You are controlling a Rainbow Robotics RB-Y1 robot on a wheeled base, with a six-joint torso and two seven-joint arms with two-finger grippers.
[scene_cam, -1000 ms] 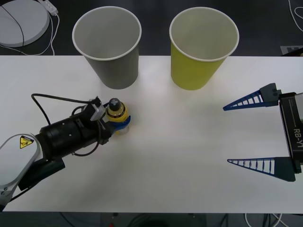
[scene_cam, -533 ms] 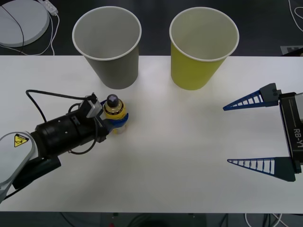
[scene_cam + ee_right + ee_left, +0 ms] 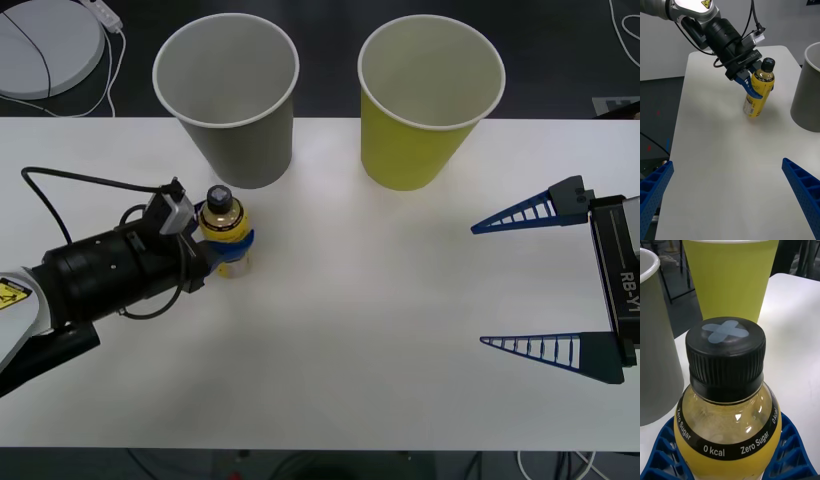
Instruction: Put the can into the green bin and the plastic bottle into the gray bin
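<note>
1. Left gripper (image 3: pixel 228 252) clamped on plastic bottle (image 3: pixel 223 228), upright, dark cap up, just above white table (image 3: pixel 360 320).
2. Bottle just in front of gray bin (image 3: pixel 232 100), near it, not touching.
3. Green bin (image 3: pixel 425 105) stands beside gray bin, both upright at table's far edge.
4. Right gripper (image 3: pixel 535 292) at right side, fingers spread wide, holding nothing.

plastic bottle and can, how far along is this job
The can is gone from the table, most likely binned already. In hand: the left end effector grips the plastic bottle beside the gray bin. Left: dropping it in. The right end effector waits open.
</note>
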